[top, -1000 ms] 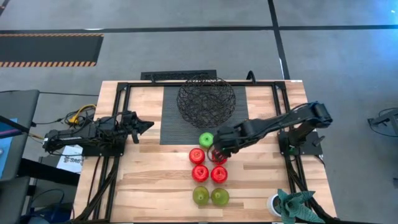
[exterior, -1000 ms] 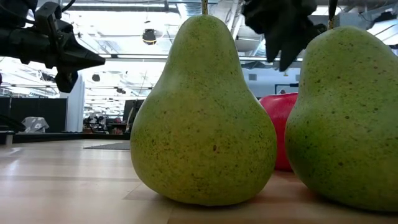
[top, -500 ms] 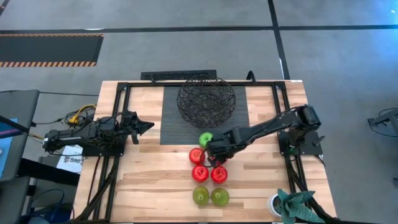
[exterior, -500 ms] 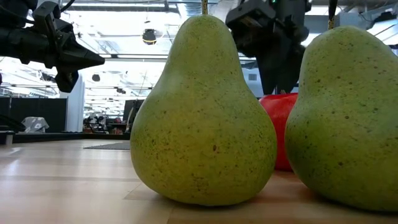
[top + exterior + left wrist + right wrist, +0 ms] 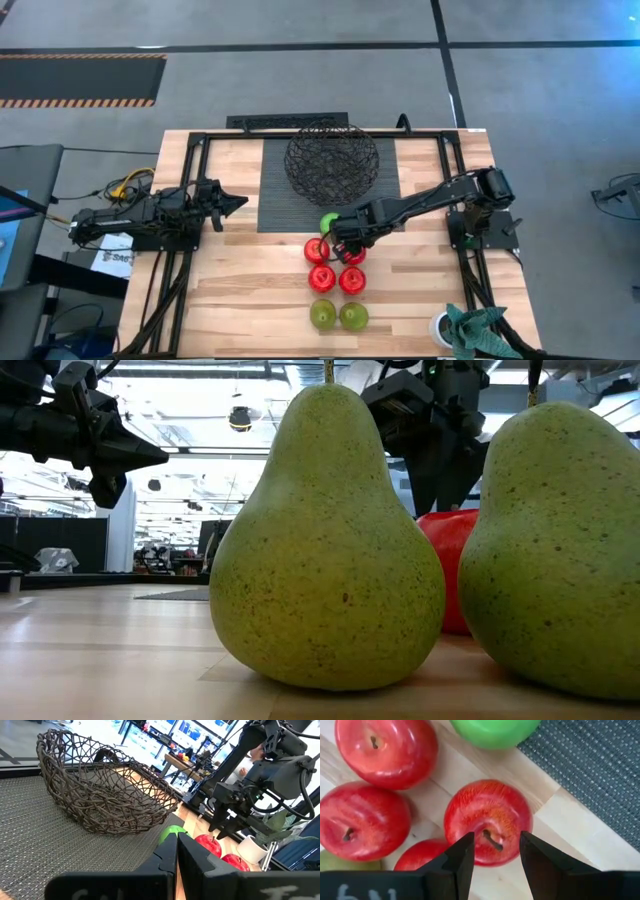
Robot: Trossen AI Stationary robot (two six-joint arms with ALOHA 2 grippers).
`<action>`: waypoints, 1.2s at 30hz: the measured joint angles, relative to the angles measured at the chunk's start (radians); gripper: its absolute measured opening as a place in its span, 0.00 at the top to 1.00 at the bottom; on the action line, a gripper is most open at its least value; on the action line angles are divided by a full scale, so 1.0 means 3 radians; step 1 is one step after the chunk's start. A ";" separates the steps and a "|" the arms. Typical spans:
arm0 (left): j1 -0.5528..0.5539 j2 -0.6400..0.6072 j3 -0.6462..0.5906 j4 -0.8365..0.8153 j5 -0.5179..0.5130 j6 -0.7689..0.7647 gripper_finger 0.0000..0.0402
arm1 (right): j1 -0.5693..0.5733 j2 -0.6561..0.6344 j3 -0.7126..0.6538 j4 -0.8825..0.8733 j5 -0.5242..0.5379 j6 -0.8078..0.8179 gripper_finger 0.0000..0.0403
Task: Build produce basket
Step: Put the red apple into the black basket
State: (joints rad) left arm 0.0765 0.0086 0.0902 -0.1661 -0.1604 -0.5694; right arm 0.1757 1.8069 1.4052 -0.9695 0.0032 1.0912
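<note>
The black wire basket point(image 5: 332, 160) stands on the dark ribbed mat point(image 5: 275, 205) at the far middle of the table. Near of it lie a green apple point(image 5: 326, 221), four red apples and two yellow-green pears point(image 5: 322, 315) point(image 5: 353, 316). My right gripper point(image 5: 495, 852) is open and points down over the right far red apple point(image 5: 488, 822), one finger on either side of its stem; I see no touch. My left gripper point(image 5: 235, 202) is shut and empty at the table's left, its fingers pointing at the mat.
The other red apples point(image 5: 317, 250) point(image 5: 322, 279) point(image 5: 352, 280) lie close around the one under my right gripper. In the low view the two pears point(image 5: 325, 540) point(image 5: 560, 550) fill the foreground. A white pot with a green plant point(image 5: 445, 328) stands at the near right corner.
My right gripper has gone a little down, staying above the right far red apple. The fruits have stayed where they were.
</note>
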 joint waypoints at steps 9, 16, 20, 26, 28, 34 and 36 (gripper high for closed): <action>-0.0001 0.0000 0.0000 0.0000 0.0000 -0.0003 1.00 | 0.0074 0.0000 0.0000 -0.0136 -0.0011 0.0164 0.56; 0.0000 0.0000 0.0000 0.0000 0.0021 -0.0025 1.00 | 0.0081 0.0067 -0.0009 -0.0086 0.0012 0.0205 0.57; -0.0001 -0.0005 0.0000 0.0000 0.0027 -0.0025 1.00 | 0.0089 0.0155 0.0006 0.0086 0.0007 0.0213 0.58; -0.0001 -0.0014 0.0000 0.0001 0.0027 -0.0037 1.00 | 0.0097 0.0193 0.0011 0.0147 -0.0002 0.0223 0.58; -0.0001 -0.0013 0.0000 0.0000 0.0028 -0.0037 1.00 | 0.0092 0.0181 0.0009 0.0142 -0.0001 0.0228 0.58; -0.0001 -0.0014 0.0000 -0.0003 0.0028 -0.0037 1.00 | 0.0054 0.0160 0.0000 0.0156 -0.0001 0.0220 0.58; -0.0001 -0.0014 0.0000 -0.0004 0.0028 -0.0037 1.00 | 0.0038 0.0160 0.0000 0.0182 -0.0004 0.0212 0.58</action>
State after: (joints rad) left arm 0.0761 0.0044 0.0902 -0.1673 -0.1520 -0.5804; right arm 0.1871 1.8549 1.4052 -0.9148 0.0021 1.1549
